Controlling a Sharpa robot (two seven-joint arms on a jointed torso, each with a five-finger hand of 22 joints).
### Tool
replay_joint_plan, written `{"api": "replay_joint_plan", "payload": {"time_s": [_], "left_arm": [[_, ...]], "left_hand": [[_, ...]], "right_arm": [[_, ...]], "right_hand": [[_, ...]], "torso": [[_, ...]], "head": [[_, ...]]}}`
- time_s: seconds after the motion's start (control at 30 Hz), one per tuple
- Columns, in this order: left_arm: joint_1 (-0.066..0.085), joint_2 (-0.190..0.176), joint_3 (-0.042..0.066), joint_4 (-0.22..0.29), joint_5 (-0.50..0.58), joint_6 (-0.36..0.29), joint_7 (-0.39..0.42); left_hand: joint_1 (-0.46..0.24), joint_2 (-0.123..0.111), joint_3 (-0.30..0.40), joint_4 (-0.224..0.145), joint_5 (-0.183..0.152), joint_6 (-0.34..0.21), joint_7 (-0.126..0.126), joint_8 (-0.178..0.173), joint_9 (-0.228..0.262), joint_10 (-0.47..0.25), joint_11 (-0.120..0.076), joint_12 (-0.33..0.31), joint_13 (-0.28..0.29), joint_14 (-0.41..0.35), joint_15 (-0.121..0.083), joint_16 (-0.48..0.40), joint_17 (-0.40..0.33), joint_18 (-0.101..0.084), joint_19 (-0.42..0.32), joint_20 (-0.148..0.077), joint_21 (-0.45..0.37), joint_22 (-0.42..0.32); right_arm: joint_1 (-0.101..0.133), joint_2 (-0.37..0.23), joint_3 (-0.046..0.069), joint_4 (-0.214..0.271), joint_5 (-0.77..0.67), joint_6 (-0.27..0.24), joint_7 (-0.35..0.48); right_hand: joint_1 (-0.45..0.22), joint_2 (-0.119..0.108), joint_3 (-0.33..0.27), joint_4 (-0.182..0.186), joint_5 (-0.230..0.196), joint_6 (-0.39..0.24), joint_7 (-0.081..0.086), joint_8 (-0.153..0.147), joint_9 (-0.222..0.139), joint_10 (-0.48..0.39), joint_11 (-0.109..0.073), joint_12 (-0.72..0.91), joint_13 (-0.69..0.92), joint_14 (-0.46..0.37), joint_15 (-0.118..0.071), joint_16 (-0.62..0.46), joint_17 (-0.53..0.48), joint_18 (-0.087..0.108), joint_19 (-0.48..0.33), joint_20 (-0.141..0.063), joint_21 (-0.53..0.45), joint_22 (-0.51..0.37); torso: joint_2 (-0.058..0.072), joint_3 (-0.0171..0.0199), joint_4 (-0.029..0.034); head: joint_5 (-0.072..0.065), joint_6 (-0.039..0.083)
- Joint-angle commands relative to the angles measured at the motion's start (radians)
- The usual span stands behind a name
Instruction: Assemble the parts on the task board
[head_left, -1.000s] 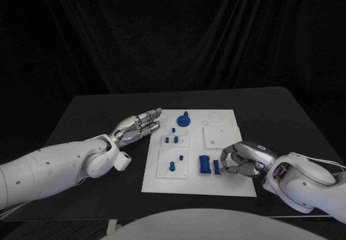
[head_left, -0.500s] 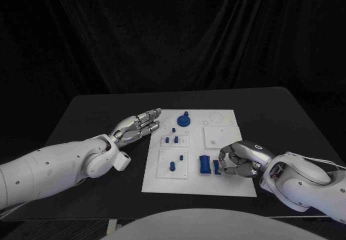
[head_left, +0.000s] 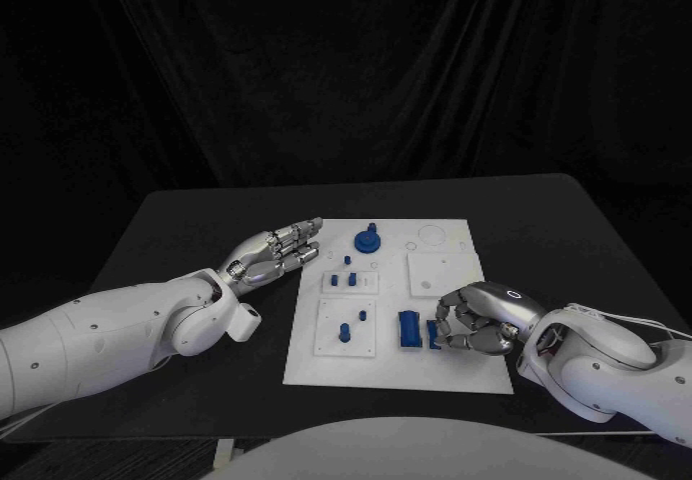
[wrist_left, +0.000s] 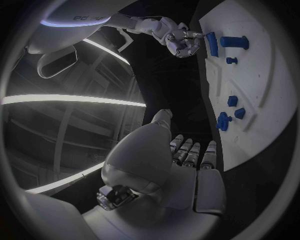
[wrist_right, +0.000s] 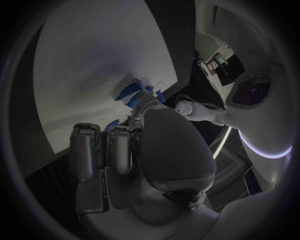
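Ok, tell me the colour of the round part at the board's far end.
Blue round part; the head view shows it best.

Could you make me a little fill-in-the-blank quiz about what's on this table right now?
1. The small blue parts sit on a ____ board.
2. The table is ____ in colour.
3. The hand reaching the blue parts at the board's near edge is the robot's ____ hand.
4. The left hand rests beside the board, holding ____.

Missing words: white; black; right; nothing

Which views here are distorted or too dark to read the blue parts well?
Head view: straight lines, dark backdrop, the white task board bright, the blue parts clear. Left wrist view: fisheye bends the board edge; light streaks cross the dark side. Right wrist view: the right hand blocks most parts, and the board curves.
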Motion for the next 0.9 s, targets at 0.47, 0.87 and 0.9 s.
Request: {"api": "replay_joint_plan", "payload": {"time_s": [0.47, 0.87, 0.9], "left_arm": [[-0.002, 0.003, 0.001, 0.001, 0.003, 0.006, 0.053], [-0.002, 0.003, 0.001, 0.001, 0.003, 0.008, 0.052], [-0.002, 0.003, 0.001, 0.001, 0.003, 0.008, 0.052]], "left_hand": [[0.006, -0.002, 0.001, -0.006, 0.003, 0.0, 0.003, 0.004, 0.001, 0.003, 0.0, 0.003, 0.001, 0.0, 0.006, -0.004, -0.002, 0.015, -0.003, 0.007, -0.003, -0.001], [0.006, -0.002, 0.001, -0.006, 0.003, 0.0, 0.003, 0.004, 0.001, 0.003, 0.0, 0.003, 0.001, 0.0, 0.006, -0.004, -0.002, 0.015, -0.003, 0.007, -0.003, -0.001], [0.006, -0.002, 0.001, -0.006, 0.003, 0.0, 0.003, 0.004, 0.001, 0.003, 0.0, 0.003, 0.001, 0.0, 0.006, -0.004, -0.002, 0.015, -0.003, 0.007, -0.003, -0.001]], "right_arm": [[-0.003, 0.01, 0.0, -0.006, -0.031, 0.023, -0.05], [-0.004, 0.021, 0.0, -0.017, -0.04, 0.027, -0.068], [-0.004, 0.022, 0.0, -0.017, -0.04, 0.027, -0.069]], "right_hand": [[-0.007, -0.027, 0.004, 0.039, -0.059, -0.01, -0.003, 0.013, 0.017, 0.102, -0.004, 0.005, 0.263, 0.083, 0.001, 0.004, 0.146, -0.015, 0.077, -0.008, 0.002, 0.242], [0.001, -0.025, 0.009, 0.04, -0.055, -0.013, -0.003, 0.013, 0.019, 0.102, -0.005, 0.005, 0.263, 0.082, 0.001, 0.003, 0.144, -0.015, 0.076, -0.008, 0.0, 0.241], [0.001, -0.025, 0.009, 0.04, -0.055, -0.013, -0.003, 0.013, 0.019, 0.102, -0.005, 0.005, 0.263, 0.082, 0.001, 0.003, 0.144, -0.015, 0.076, -0.008, 0.0, 0.241]], "torso": [[0.0, 0.0002, 0.0], [0.0, 0.0001, -0.0002], [0.0, 0.0001, 0.0]], "head": [[0.0, 0.0], [0.0, 0.0], [0.001, 0.0]]}}
